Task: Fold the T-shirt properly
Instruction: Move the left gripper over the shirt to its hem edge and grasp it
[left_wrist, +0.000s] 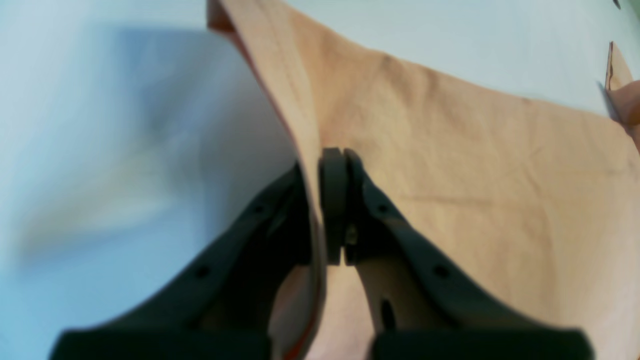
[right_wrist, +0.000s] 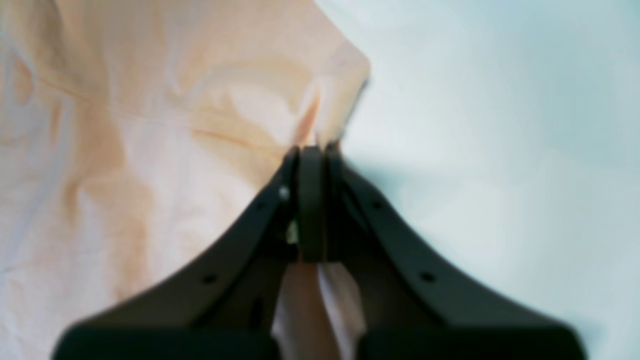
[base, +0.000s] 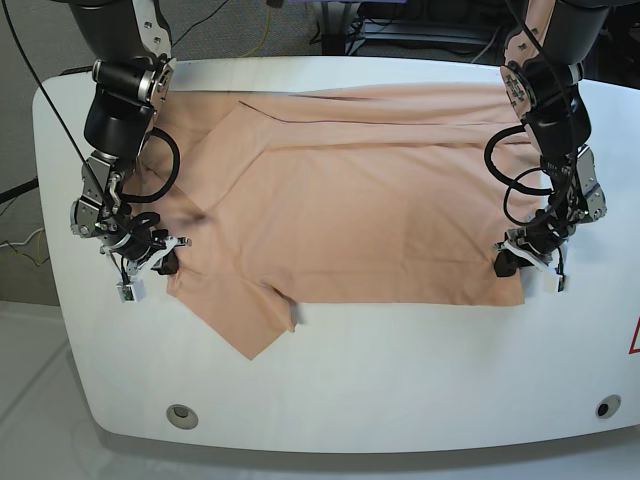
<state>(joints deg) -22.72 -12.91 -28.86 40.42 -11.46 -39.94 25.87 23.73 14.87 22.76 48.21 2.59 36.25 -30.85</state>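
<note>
While the T-shirt (base: 360, 200) is lying spread on the white table (base: 400, 380), we are pinching its near edge at both corners. Our left gripper (left_wrist: 334, 155) and right gripper (right_wrist: 312, 150) are both clamping fabric

Two dark arms reaching down from the far corners, one at each side in the base view, each bent at the wrist with cables looping beside the forearm. Left tool (base: 505, 262) low at that view's right, jaws pressed together, pinching a raised edge of the T-shirt (base: 370, 200) between the pads, as seen in the left wrist view (left_wrist: 334, 207). Right tool (base: 165, 262) low at that view's left, jaws likewise closed tight, a fold of cloth caught between them in the right wrist view (right_wrist: 312, 202). Both wrists angled inward toward each other
</note>
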